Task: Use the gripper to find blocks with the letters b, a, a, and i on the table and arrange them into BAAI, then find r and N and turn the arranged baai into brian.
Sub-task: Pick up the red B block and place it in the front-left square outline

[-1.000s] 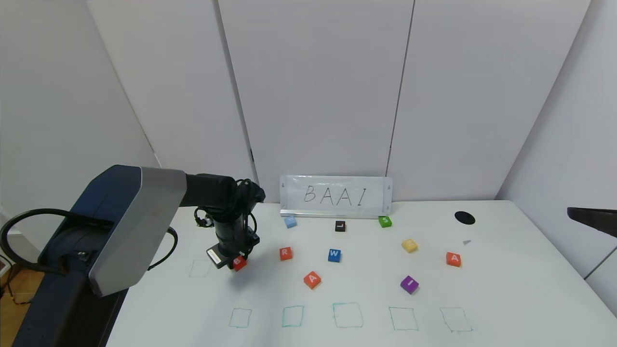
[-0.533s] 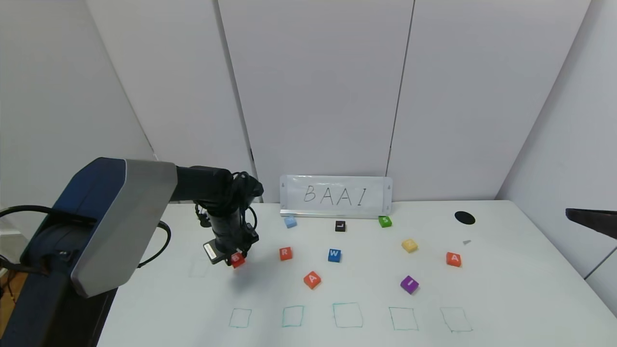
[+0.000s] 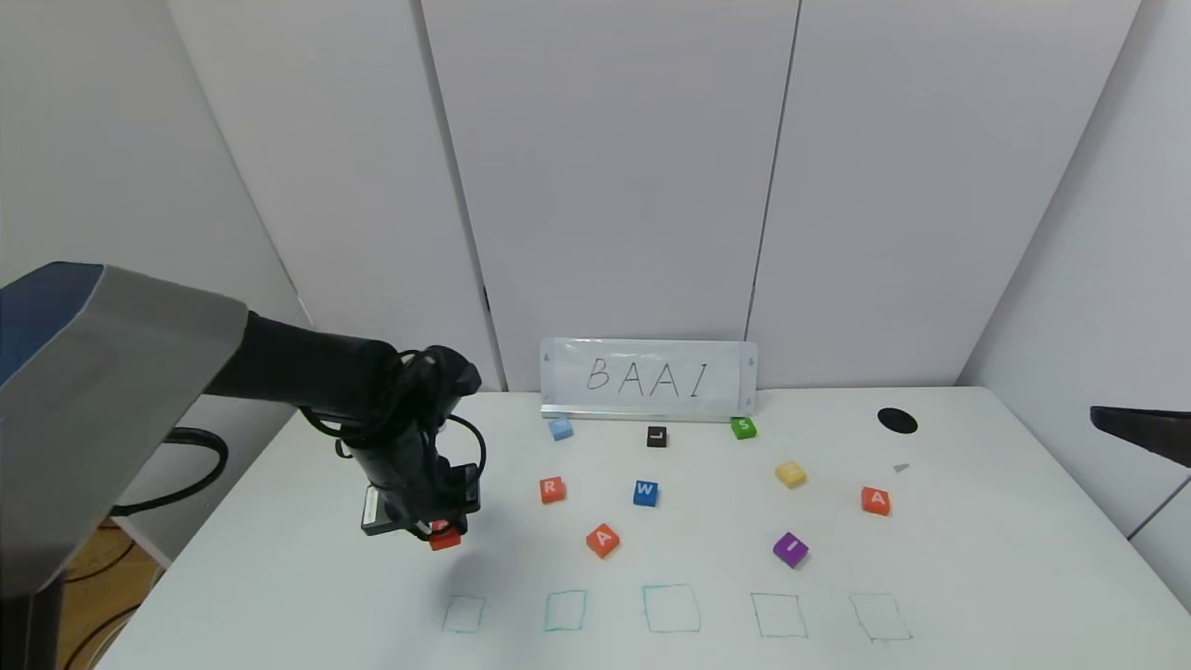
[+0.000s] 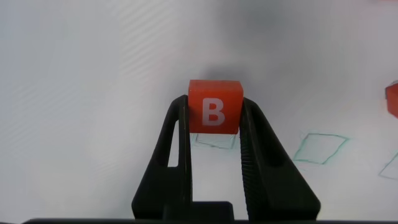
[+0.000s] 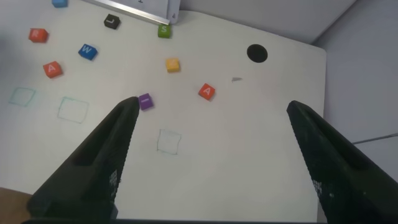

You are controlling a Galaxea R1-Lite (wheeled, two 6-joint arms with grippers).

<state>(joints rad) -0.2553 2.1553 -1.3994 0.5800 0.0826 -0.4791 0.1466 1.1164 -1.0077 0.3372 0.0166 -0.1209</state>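
My left gripper (image 3: 443, 532) is shut on the orange-red B block (image 3: 446, 537) and holds it above the white table (image 3: 977, 577), just behind the leftmost green square outline (image 3: 463, 614). In the left wrist view the B block (image 4: 214, 106) sits between the fingers of the left gripper (image 4: 214, 118). One A block (image 3: 603, 539) lies mid-table, the other A block (image 3: 876, 501) at the right. The purple I block (image 3: 790, 549) lies right of centre. The R block (image 3: 552, 489) lies left of the blue W block (image 3: 646, 492). My right gripper (image 5: 208, 112) is open, high above the table's right side.
A whiteboard sign (image 3: 649, 378) reading BAAI stands at the back. Light blue (image 3: 560, 428), black L (image 3: 657, 436), green S (image 3: 742, 428) and yellow (image 3: 791, 474) blocks lie behind. A black disc (image 3: 897, 421) is at the back right. Several green outlines run along the front.
My left gripper has lifted the B block and carried it toward the front and slightly left, nearer the leftmost outline. The other blocks have not moved.
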